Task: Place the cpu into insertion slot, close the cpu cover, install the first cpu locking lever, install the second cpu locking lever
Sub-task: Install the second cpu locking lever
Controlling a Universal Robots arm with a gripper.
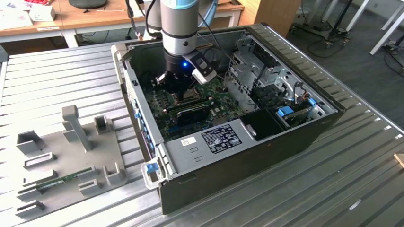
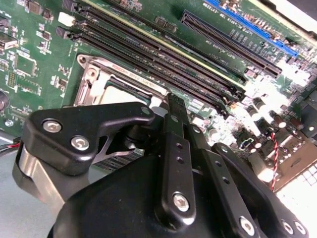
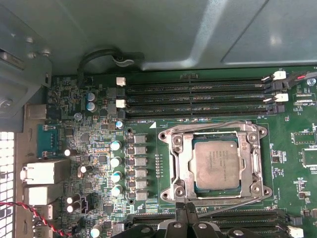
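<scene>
The cpu (image 3: 215, 163), a grey metallic square, lies flat inside the insertion slot (image 3: 166, 135) on the green motherboard (image 3: 292, 163). The silvery cpu cover (image 3: 181, 166) is down over the chip's edges, and its rim also shows in the second wrist view (image 2: 91, 77). Thin wire levers run along two sides of the socket (image 3: 208, 126) (image 3: 233, 204), and both look slightly slanted. My gripper (image 3: 185, 210) is shut, its tips together at the socket's edge beside one wire lever. In the exterior view the gripper (image 1: 183, 93) reaches down into the open computer case (image 1: 252, 156).
Long black memory slots (image 3: 198, 96) flank the socket on two sides. A row of capacitors (image 3: 116, 168) and rear ports (image 3: 44, 171) stand beside it. Drive cages (image 1: 259, 75) fill the case at the exterior view's right. A grey fixture plate (image 1: 69, 156) lies at its left.
</scene>
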